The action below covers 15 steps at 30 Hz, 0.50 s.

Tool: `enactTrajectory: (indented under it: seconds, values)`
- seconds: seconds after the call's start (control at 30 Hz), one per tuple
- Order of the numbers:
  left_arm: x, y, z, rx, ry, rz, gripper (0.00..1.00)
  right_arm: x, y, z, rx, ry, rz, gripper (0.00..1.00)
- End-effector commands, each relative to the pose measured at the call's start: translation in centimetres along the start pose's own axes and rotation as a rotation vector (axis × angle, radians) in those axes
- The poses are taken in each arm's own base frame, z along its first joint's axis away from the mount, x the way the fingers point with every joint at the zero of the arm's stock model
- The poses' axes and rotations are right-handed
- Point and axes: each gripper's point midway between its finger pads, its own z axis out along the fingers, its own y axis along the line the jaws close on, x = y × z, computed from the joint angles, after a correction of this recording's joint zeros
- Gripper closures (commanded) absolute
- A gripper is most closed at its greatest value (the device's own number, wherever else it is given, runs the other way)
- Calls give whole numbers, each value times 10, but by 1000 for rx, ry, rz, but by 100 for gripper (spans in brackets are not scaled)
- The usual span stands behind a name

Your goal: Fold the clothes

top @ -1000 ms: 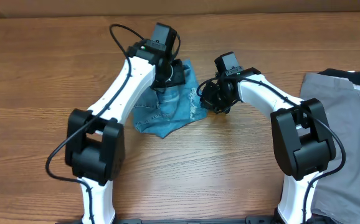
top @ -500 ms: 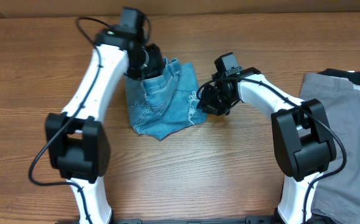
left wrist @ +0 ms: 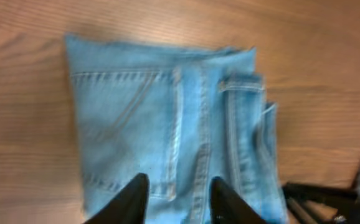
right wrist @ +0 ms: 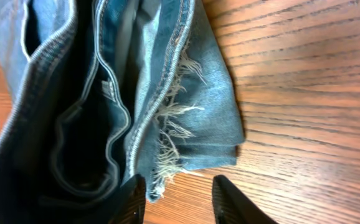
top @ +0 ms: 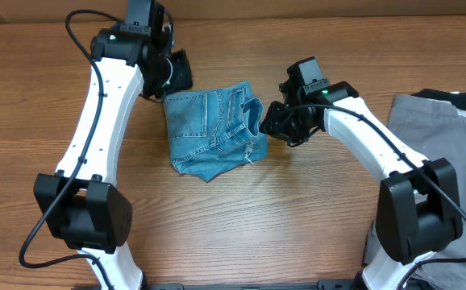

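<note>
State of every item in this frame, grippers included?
jeans: folded into a compact bundle, lying on the table.
left gripper: open, at the jeans' edge, holding nothing.
right gripper: open, at the jeans' frayed edge, holding nothing.
grey garment: lying flat, unfolded, at the table's right side.

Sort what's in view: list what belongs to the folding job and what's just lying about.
For the job:
- light blue jeans, folded into a small bundle

Lying about:
- grey garment at the far right, touched by nothing
</note>
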Motion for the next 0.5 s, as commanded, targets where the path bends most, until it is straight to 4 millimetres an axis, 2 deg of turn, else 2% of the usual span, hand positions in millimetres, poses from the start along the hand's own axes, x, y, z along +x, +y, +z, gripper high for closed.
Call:
enactTrajectory:
  seconds: [0.0, 0.13, 0.2, 0.37, 0.47]
  values:
    - [9, 23, 4, -128, 20, 42, 70, -10, 9, -8, -24, -51, -62, 59]
    - [27, 39, 20, -171, 87, 34, 72, -35, 23, -21, -92, -135, -122, 51]
    - [36, 45, 28, -183, 115, 29, 71, -38, 38, -27, -171, -136, -173, 48]
    - [49, 54, 49, -189, 149, 24, 62, -26, 56, -30, -271, -85, -237, 49]
    - [59, 61, 62, -193, 170, 20, 61, -4, 79, -30, -373, -25, -382, 53]
